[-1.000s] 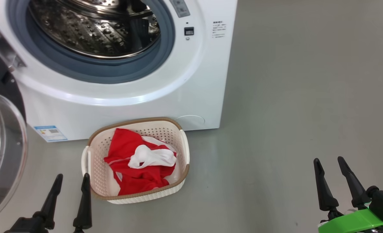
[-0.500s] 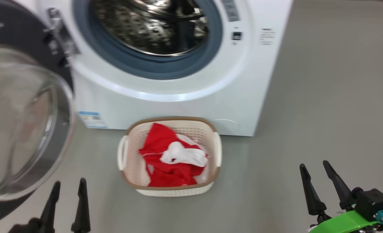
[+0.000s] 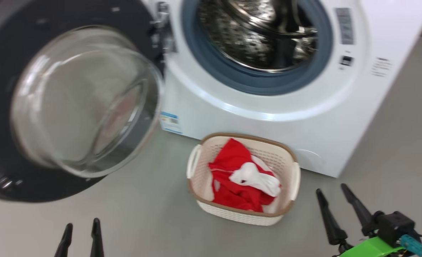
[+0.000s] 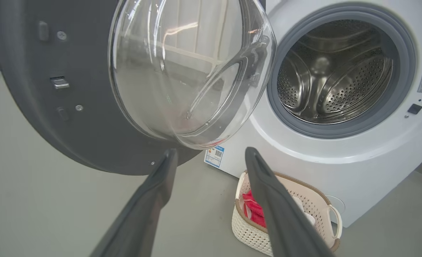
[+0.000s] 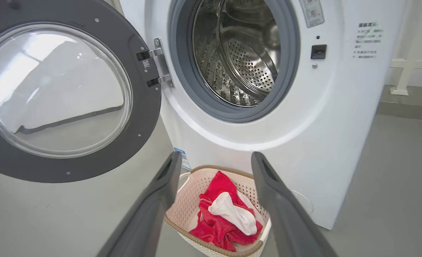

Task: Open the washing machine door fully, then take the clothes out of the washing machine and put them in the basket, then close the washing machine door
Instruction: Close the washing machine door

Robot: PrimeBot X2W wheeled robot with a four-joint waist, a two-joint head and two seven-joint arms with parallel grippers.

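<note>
The white washing machine (image 3: pixel 268 121) stands with its door (image 3: pixel 71 103) swung wide open to the left, glass bowl bulging toward me. Its steel drum (image 5: pixel 239 53) looks bare inside. The red and white clothes (image 3: pixel 243 178) lie in the cream basket (image 3: pixel 293 178) on the floor before the machine. My left gripper (image 3: pixel 81 229) is open at the lower left, short of the door, holding nothing. My right gripper (image 3: pixel 332 191) is open at the lower right, just right of the basket, also with nothing in it. In the left wrist view the door (image 4: pixel 89 89) hangs close ahead of the fingertips (image 4: pixel 170 157).
Grey floor (image 3: pixel 154 214) spreads around the machine and basket. A small blue label (image 3: pixel 171 123) sits low on the machine's front. A white rail or post (image 5: pixel 407 71) stands behind the machine at the right of the right wrist view.
The head camera has swung left, so machine, basket and door slid right in the picture and much more of the open door shows. Both grippers stay open, the left now lower in the view.
</note>
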